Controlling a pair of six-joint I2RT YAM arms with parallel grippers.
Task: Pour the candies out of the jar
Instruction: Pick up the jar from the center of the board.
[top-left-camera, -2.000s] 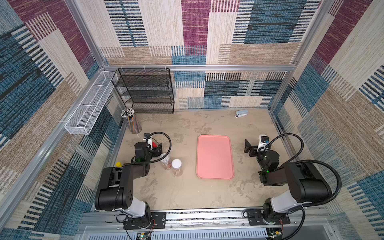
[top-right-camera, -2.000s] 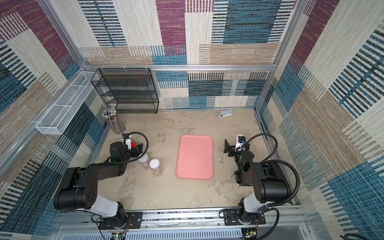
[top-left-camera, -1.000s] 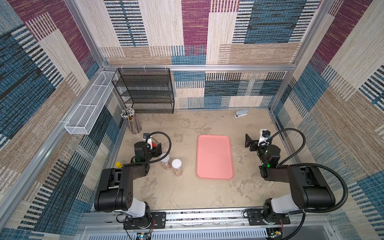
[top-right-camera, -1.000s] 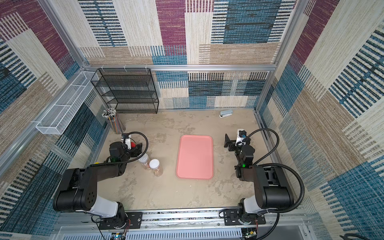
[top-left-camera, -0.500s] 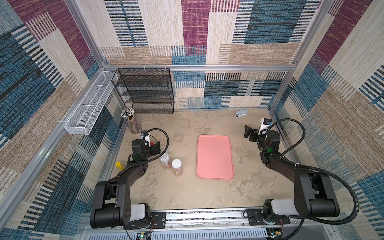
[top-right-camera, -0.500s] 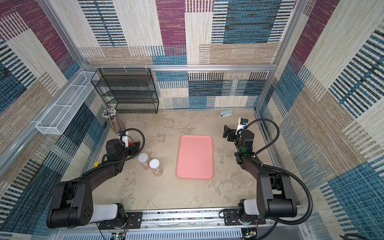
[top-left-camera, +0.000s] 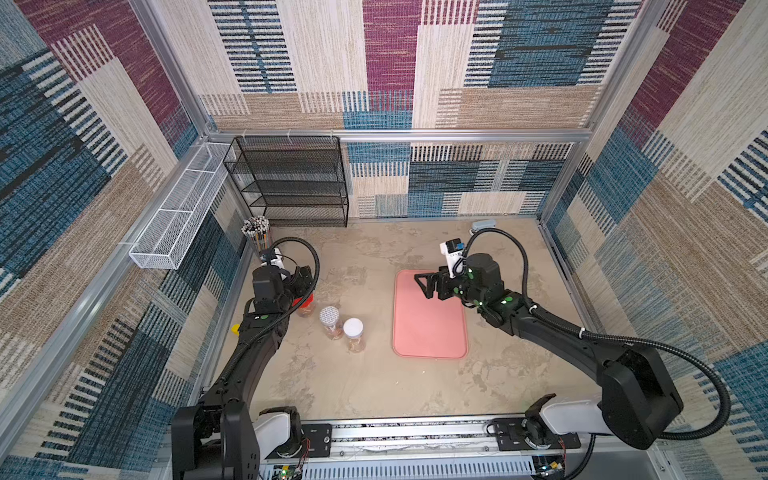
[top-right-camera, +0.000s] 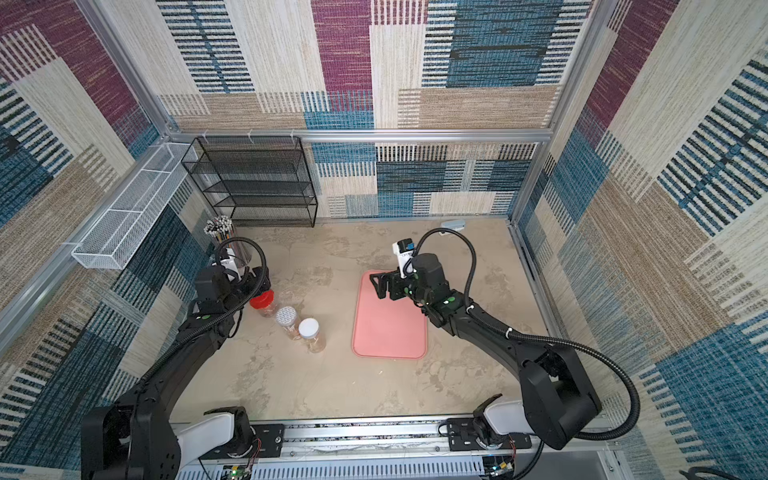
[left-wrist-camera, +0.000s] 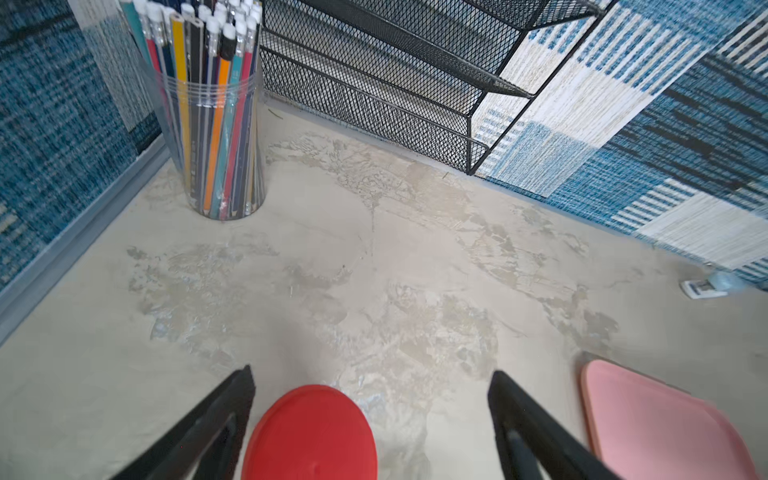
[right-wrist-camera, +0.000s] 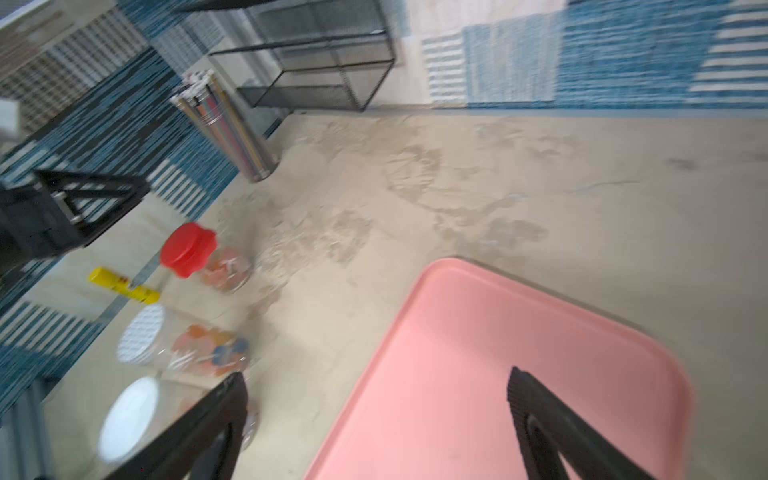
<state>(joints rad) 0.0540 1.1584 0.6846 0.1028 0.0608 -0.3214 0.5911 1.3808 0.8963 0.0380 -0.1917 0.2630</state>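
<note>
Three clear jars stand in a row left of the pink tray. The red-lidded jar holds orange candies. The patterned-lid jar also shows candies through its wall, and beside it stands a plain white-lidded jar. My left gripper is open just above the red lid, which sits between the fingers, nearer one of them and touching neither. My right gripper hangs open and empty over the tray's far left corner.
A clear cup of pencils stands by the left wall, in front of a black mesh rack. A white wire basket hangs on the left wall. A yellow object lies by the left arm. A small grey-blue item lies at the back right.
My right arm has reached out and swung left, bringing its gripper from the table's right side over the tray's far corner. The left arm has stretched out, with its gripper staying over the red-lidded jar.
</note>
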